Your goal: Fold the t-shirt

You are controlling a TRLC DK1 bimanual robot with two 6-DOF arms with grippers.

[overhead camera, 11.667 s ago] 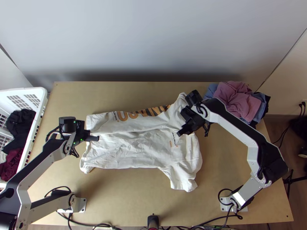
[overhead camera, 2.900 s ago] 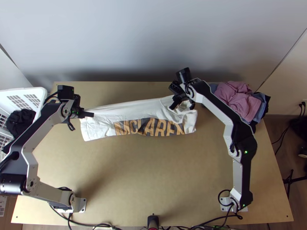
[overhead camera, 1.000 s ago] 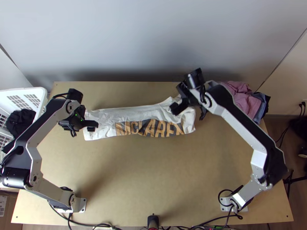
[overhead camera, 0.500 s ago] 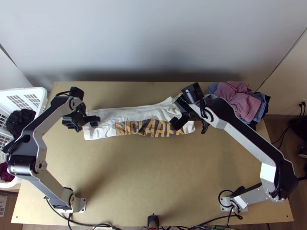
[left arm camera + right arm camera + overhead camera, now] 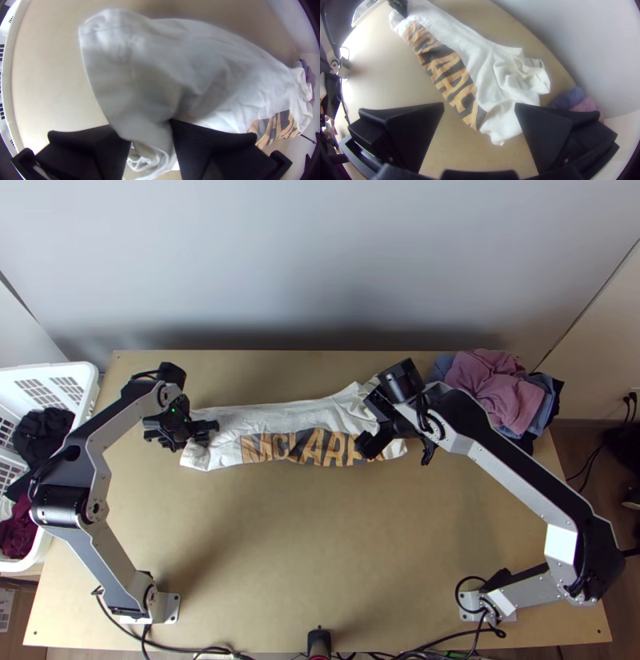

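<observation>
Left gripper [image 5: 207, 433] down at the left end of a white T-shirt [image 5: 264, 424] on the far part of a light wooden table [image 5: 304, 548], with fingers partly apart and gathered cloth between them. Impossible to tell whether pinched tight or merely straddled.

Across the way, right gripper [image 5: 371, 420] above the shirt's opposite end, with fingers spread wide and nothing between the pads.

Laid out between the two in a long, narrow folded strip, running side to side, with a band of orange-and-dark lettering [image 5: 312, 447] along the near edge. Fairly flat through the middle, creased and bunched toward the right end.

Stacked loosely at the table's far right corner, a pile of pink and blue clothes [image 5: 490, 390], near the shirt but apart from it. At far left, a white basket [image 5: 90, 400] with dark clothes [image 5: 46, 432] inside.
</observation>
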